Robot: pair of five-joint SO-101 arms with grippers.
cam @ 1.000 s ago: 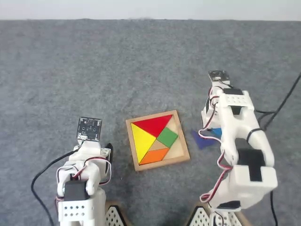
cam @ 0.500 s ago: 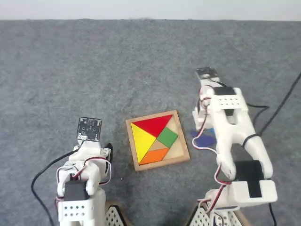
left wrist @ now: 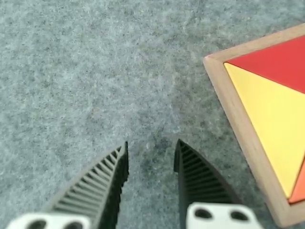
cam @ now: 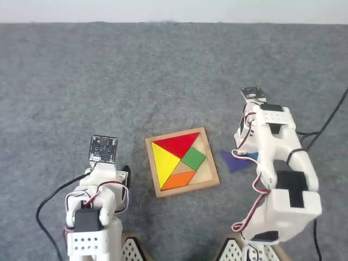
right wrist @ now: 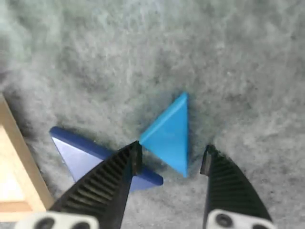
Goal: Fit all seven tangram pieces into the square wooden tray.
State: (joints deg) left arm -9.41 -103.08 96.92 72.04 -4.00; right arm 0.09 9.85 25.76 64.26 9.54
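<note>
High view: one square tray (cam: 154, 173) lies on the grey mat (cam: 109, 81), nearer its front edge, about midway between the two arms. Four coloured pieces sit in it: a red triangle (cam: 176, 144), a yellow triangle (cam: 163, 160), a green square (cam: 193, 158) and an orange piece (cam: 178, 179). Two more lie on the mat just off the tray's right side: a dark blue triangle (cam: 231, 161) and a light blue triangle (cam: 251, 155), partly under the right arm (cam: 277, 157). The left arm (cam: 95, 206) is at the tray's left.

Left wrist view: the left gripper (left wrist: 151, 144) is spread open over bare mat, holding nothing, near a tray corner.

Right wrist view: the right gripper (right wrist: 172, 148) is open, with the light blue triangle lying flat between its fingertips. The dark blue one lies just beside one finger (right wrist: 109, 179), between it and the tray rim.
</note>
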